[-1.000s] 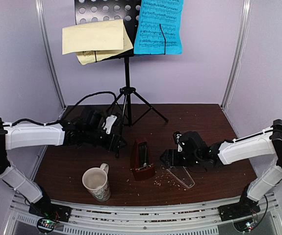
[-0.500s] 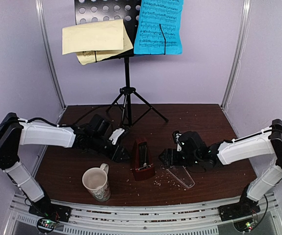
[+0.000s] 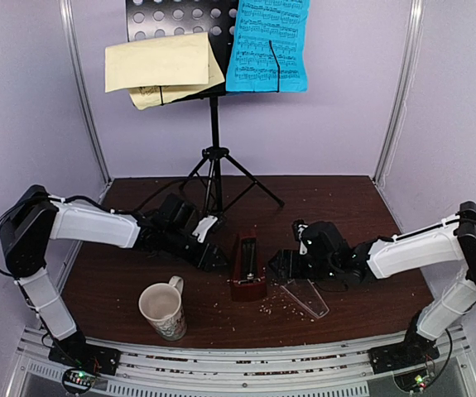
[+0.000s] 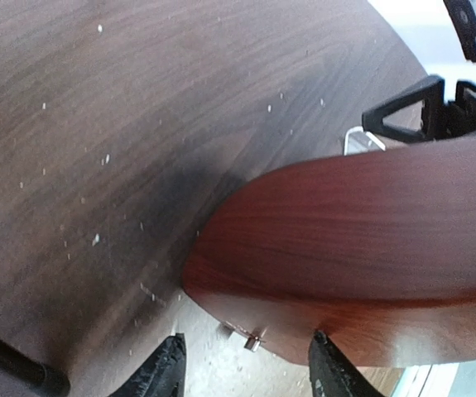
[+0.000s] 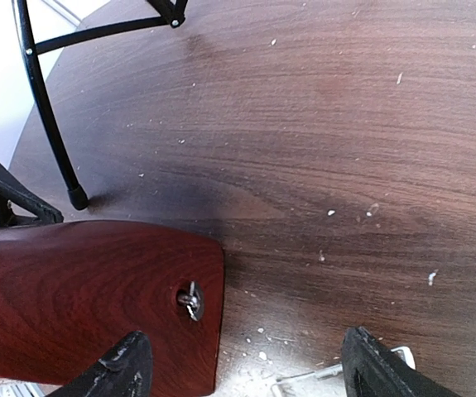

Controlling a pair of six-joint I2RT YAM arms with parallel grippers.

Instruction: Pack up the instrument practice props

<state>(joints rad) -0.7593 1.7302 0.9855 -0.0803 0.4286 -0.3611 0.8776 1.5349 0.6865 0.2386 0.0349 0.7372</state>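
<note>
The metronome [image 3: 246,269] stands upright mid-table [image 3: 345,207] between the two arms, its clear plastic cover [image 3: 305,298] lying flat just to its right, off the body. The left gripper [image 4: 244,374] is about half open, its fingers straddling the low edge of the wooden case without visibly clamping it. The right gripper [image 5: 250,372] is spread wide and holds nothing, with the case's corner and its small metal key [image 5: 190,299] near one finger. The case looks rigid and fairly dense, with a polished finish, and its sides taper upward, so a pinch high up would likely squeeze it out of the jaws. The better hold is probably low, across two opposite faces near the base, clear of the key and of the uncovered front, where the pendulum is likely delicate. The cover seems light, thin and springy, and awkward to lift off the table, so an edge grip with gentle force suits it. The music stand [image 3: 214,153] at the back still carries the blue sheet [image 3: 268,45] and the pale yellow sheets [image 3: 159,66]
</note>
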